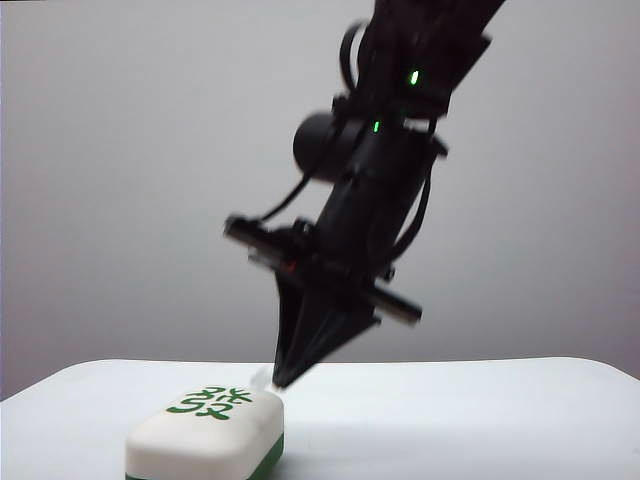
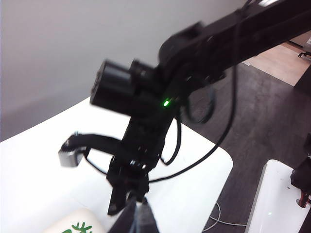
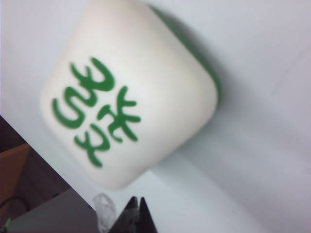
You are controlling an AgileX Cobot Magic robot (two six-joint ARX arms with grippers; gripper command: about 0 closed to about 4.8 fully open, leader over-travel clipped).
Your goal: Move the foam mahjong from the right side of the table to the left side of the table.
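I see the right gripper (image 1: 283, 378) hanging on its black arm above the plain white, round-cornered table (image 1: 450, 420), its two dark fingers drawn together into one narrow point. Nothing sits between them. In the right wrist view the same fingertips (image 3: 136, 213) show as a closed black wedge.

The foam mahjong (image 1: 208, 435), a large rounded block with a thick white top layer, a thin dark green base and a green Chinese character printed on top, lies flat on the table just below and to the camera-left of that point. The fingertips are at the block's far right upper corner; I cannot tell whether they touch it or hover just clear. A small clear scrap shows right beside the tips, too blurred to identify.

From the right wrist camera the block (image 3: 129, 92) fills most of the frame, directly ahead of the closed tips, green base edge visible on its far side.

The left wrist view shows the other arm and a sliver of the block (image 2: 77, 224). A dark tapered shape at its edge is probably the left gripper (image 2: 137, 219); I cannot tell how its fingers stand.
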